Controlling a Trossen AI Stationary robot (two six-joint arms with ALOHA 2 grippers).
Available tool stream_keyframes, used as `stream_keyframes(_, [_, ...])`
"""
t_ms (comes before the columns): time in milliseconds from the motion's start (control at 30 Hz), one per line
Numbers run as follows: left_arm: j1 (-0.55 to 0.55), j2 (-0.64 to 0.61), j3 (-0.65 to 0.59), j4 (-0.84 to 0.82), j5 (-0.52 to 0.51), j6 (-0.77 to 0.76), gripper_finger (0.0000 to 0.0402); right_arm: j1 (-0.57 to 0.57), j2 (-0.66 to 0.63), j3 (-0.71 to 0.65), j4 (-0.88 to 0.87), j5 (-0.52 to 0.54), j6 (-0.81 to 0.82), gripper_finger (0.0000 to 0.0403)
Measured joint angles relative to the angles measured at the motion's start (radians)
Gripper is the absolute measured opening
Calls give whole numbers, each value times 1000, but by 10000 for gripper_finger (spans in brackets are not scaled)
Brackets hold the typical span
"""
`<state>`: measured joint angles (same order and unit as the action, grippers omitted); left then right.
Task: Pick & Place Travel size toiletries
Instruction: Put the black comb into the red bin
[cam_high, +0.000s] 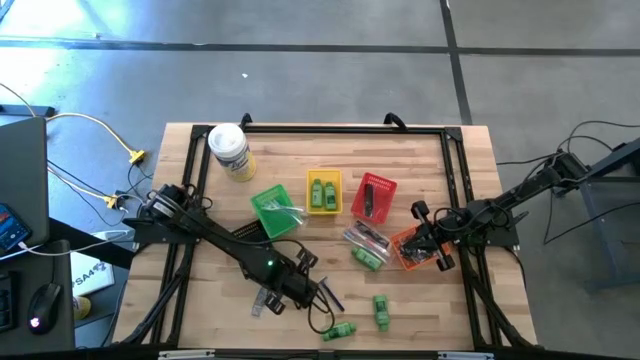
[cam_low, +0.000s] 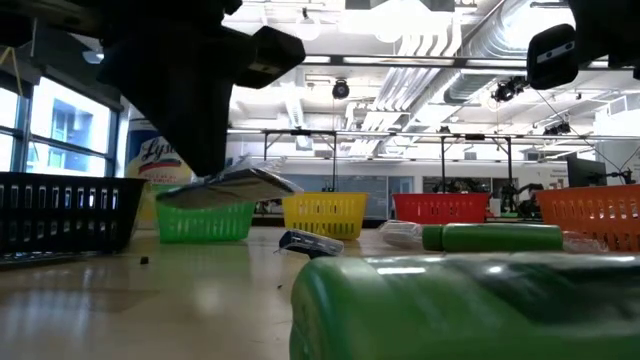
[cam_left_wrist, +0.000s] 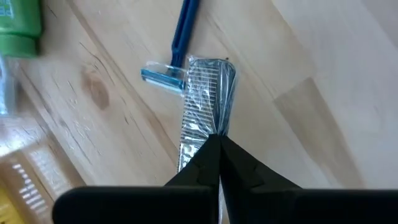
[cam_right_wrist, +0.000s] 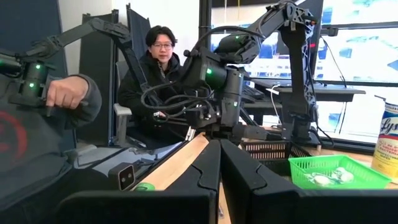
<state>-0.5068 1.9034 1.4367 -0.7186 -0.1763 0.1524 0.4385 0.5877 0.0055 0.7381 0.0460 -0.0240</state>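
My left gripper (cam_left_wrist: 217, 146) is shut on a grey comb in clear wrap (cam_left_wrist: 208, 99) over the table's near middle (cam_high: 316, 289). In the low view the comb (cam_low: 225, 186) hangs above the tabletop. A dark blue razor (cam_left_wrist: 176, 53) lies flat on the wood just beyond it. Green mini bottles lie on their sides nearby (cam_high: 381, 310), (cam_high: 338, 330), (cam_high: 367, 257). My right gripper (cam_right_wrist: 219, 163) is shut with nothing in it, held at the table's right by the orange basket (cam_high: 412, 250). My left gripper pinches the wrapped comb (cam_left_wrist: 208, 132) near its middle between its two fingertips. The fingers come from above, slanting down. The comb reaches out on both sides of the fingertips, lifted clear of the table and lying nearly level (cam_low: 245, 183).
Green (cam_high: 273, 212), yellow (cam_high: 323, 192) and red (cam_high: 373, 197) baskets stand mid-table, with a black one (cam_low: 60, 210) under my left arm. A white canister (cam_high: 230, 150) stands at the far left. Clear packets (cam_high: 265, 300) lie mid-table. People sit beyond the table (cam_right_wrist: 158, 62).
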Motion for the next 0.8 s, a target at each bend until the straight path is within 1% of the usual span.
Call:
stream_keyframes(233, [3,-1,8,19,-2,80,0,0,0,0,0,1,2,4])
stream_keyframes(367, [11,-26,11,43,8,92,0,0,0,0,0,0,5,4])
stream_keyframes(500, [22,-48,9,35,15,32,0,0,0,0,-1,0,7,4])
stream_keyframes(600, [38,-45,9,15,40,-17,5,0,0,0,0,0,13,4])
stream_keyframes(700, [58,-14,10,17,57,-45,25,0,0,0,0,0,13,4])
stream_keyframes(733, [60,-9,6,-7,73,-56,37,0,0,0,0,0,13,4])
stream_keyframes(800, [75,19,10,36,136,-68,67,0,0,0,-1,0,18,4])
